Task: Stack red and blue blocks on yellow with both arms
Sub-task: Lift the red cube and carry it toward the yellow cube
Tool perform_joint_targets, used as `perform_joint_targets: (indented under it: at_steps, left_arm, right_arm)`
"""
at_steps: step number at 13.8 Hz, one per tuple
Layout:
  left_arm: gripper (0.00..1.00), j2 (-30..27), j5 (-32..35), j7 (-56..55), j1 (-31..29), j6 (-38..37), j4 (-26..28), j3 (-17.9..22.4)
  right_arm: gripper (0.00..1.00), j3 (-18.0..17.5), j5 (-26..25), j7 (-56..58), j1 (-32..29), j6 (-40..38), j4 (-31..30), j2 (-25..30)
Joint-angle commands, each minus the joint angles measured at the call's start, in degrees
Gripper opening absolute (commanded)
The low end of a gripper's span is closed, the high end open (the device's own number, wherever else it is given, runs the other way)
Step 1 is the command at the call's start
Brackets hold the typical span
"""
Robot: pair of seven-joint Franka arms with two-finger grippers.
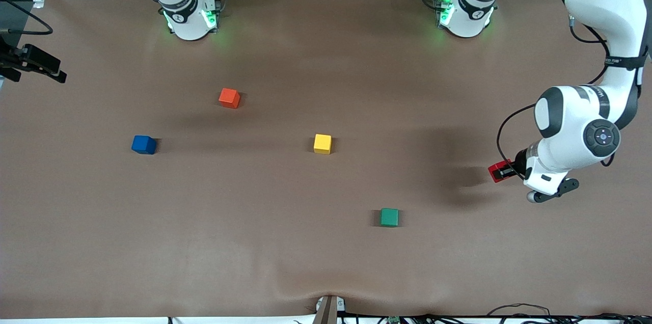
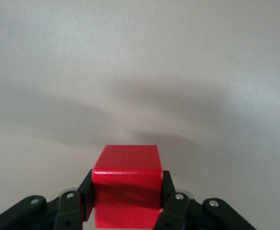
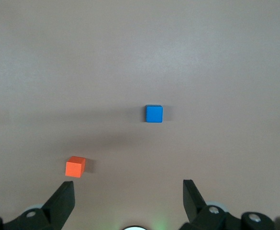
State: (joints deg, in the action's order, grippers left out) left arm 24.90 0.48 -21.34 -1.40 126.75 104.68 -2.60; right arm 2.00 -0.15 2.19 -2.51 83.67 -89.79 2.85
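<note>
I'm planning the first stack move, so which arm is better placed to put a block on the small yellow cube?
Left. The left gripper is shut on the small crimson red cube, up over the table's left-arm end. The right gripper hangs open and empty, and the small deep blue cube sits untouched on the brown table.

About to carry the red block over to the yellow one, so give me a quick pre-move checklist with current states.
1. Left gripper shut on red block: ok.
2. Red block lifted off the table: ok.
3. Yellow block top bare, nothing stacked: ok.
4. Green block lies nearer the front camera than the yellow block, off a straight path: ok.
5. Right gripper open, above the table with blue block in its view: ok.
6. Blue block untouched: ok.
</note>
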Motion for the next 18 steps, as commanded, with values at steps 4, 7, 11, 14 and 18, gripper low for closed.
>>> perform_joint_targets:
  at_steps: [4, 7, 11, 14, 18]
  left_arm:
    - [0.0, -2.84, -0.57, -0.2, 0.26, -6.6, -2.29, -1.35]
    - [0.0, -4.07, -0.57, -0.2, 0.09, -8.97, -2.82, -2.94]
    - [0.0, -4.95, -0.57, 0.06, 0.17, -11.26, -2.73, -3.9]
    - [0.0, -5.04, -0.57, -0.55, 0.17, -11.79, -2.55, -5.22]
    - [0.0, -5.39, -0.66, -1.16, 0.09, -12.93, -2.38, -7.41]
  right_arm:
    - [1.0, -0.16, 0.86, -0.61, -0.48, 0.0, -1.35, 1.37]
    - [1.0, -0.16, 0.86, -0.61, -0.48, -0.09, -1.44, 1.37]
    - [1.0, -0.16, 0.86, -0.61, -0.48, -0.09, -1.44, 1.37]
    - [1.0, -0.16, 0.86, -0.61, -0.48, -0.09, -1.44, 1.37]
    - [1.0, -0.16, 0.86, -0.61, -0.48, 0.0, -1.44, 1.37]
